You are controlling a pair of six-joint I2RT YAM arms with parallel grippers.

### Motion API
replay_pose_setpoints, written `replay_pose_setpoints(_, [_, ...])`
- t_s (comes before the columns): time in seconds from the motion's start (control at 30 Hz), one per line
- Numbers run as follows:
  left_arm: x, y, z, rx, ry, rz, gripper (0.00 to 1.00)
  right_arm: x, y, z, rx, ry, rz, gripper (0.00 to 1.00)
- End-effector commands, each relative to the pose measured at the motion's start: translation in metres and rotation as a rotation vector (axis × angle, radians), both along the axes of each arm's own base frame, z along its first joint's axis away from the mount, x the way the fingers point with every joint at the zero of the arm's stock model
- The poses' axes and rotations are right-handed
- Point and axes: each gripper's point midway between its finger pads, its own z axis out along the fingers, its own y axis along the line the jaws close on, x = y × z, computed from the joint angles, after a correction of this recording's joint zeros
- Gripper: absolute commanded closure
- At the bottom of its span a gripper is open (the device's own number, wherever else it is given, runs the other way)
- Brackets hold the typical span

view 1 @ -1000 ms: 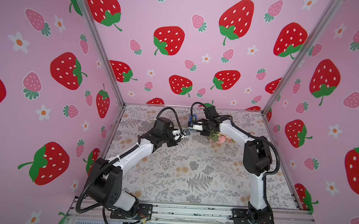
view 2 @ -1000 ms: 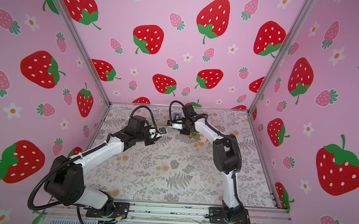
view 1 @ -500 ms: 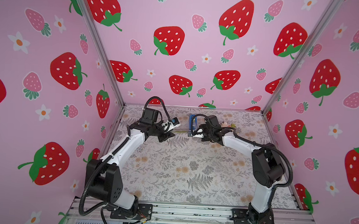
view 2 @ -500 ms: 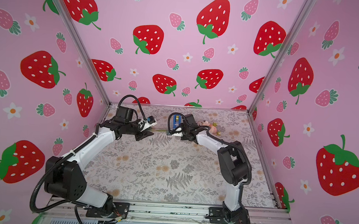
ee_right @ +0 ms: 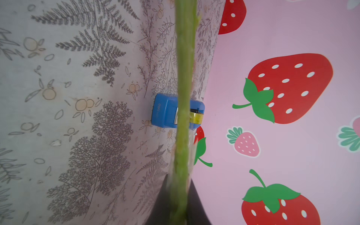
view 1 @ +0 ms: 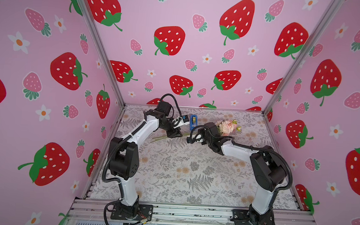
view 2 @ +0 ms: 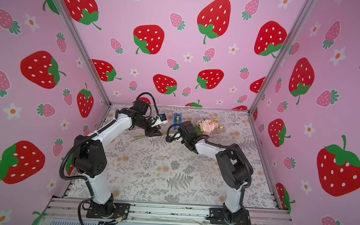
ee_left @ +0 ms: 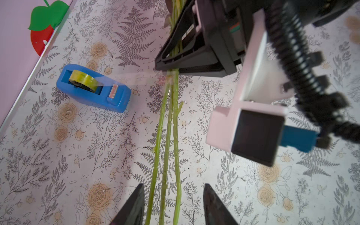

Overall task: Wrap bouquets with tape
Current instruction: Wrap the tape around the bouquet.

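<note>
Well, my right tool [ee_left: 171, 65] was clamped on the bouquet of thin green stems and pale pink blooms [ee_left: 165, 126], which reached across the floral-printed counter [view 1: 182, 171]. My left tool [ee_left: 173, 186] stood open astride the stems, not touching them. The small blue plastic tape dispenser [ee_left: 91, 87] sat just beside them, and a faint clear strip [ee_left: 136, 77] ran from it to the stems. In both top views my right arm [view 1: 236, 150] hid part of the blooms.

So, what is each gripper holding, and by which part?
The right gripper clamps the bouquet by its stems. The left gripper holds nothing; its open fingers flank the stems.
</note>
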Motion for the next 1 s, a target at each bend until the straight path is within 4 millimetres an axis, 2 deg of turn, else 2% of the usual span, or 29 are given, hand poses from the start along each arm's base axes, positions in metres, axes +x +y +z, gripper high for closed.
replay_pose_setpoints(0.0, [-0.011,-0.006,0.0,0.01,0.064,-0.058,0.49,0.001,0.009,0.04,0.04,-0.139,0.019,1.0])
replay_pose_setpoints(0.03, [-0.01,-0.006,-0.004,0.019,0.071,-0.061,0.46,0.001,0.009,0.042,0.046,-0.148,0.02,1.0])
replay_pose_setpoints(0.1, [-0.004,-0.009,-0.007,0.021,0.072,-0.06,0.3,-0.004,0.012,0.041,0.045,-0.157,0.038,1.0])
replay_pose_setpoints(0.17, [0.0,-0.012,-0.009,0.012,0.072,-0.063,0.27,-0.008,0.016,0.04,0.041,-0.162,0.052,1.0])
replay_pose_setpoints(0.37, [0.0,-0.017,-0.024,0.036,0.089,-0.091,0.29,-0.016,0.022,0.039,0.04,-0.165,0.079,1.0])
replay_pose_setpoints(0.53, [-0.006,-0.019,-0.039,0.058,0.116,-0.113,0.38,-0.021,0.026,0.04,0.045,-0.164,0.093,1.0])
replay_pose_setpoints(0.63, [-0.005,-0.019,-0.041,0.063,0.119,-0.114,0.51,-0.023,0.026,0.037,0.031,-0.166,0.097,1.0])
replay_pose_setpoints(0.73, [-0.003,-0.02,-0.038,0.06,0.102,-0.125,0.76,-0.025,0.023,0.035,0.048,-0.154,0.084,1.0])
replay_pose_setpoints(0.8, [-0.003,-0.022,-0.033,0.05,0.094,-0.138,1.0,-0.03,0.024,0.034,0.079,-0.117,0.087,1.0])
replay_pose_setpoints(0.83, [-0.003,-0.023,-0.031,0.044,0.09,-0.141,1.0,-0.034,0.024,0.034,0.087,-0.108,0.099,1.0])
replay_pose_setpoints(0.87, [-0.005,-0.023,-0.031,0.046,0.089,-0.144,1.0,-0.038,0.023,0.033,0.102,-0.091,0.106,0.97])
replay_pose_setpoints(0.97, [-0.011,-0.023,-0.031,0.077,0.071,-0.171,1.0,-0.044,0.017,0.041,0.161,-0.057,0.078,0.5])
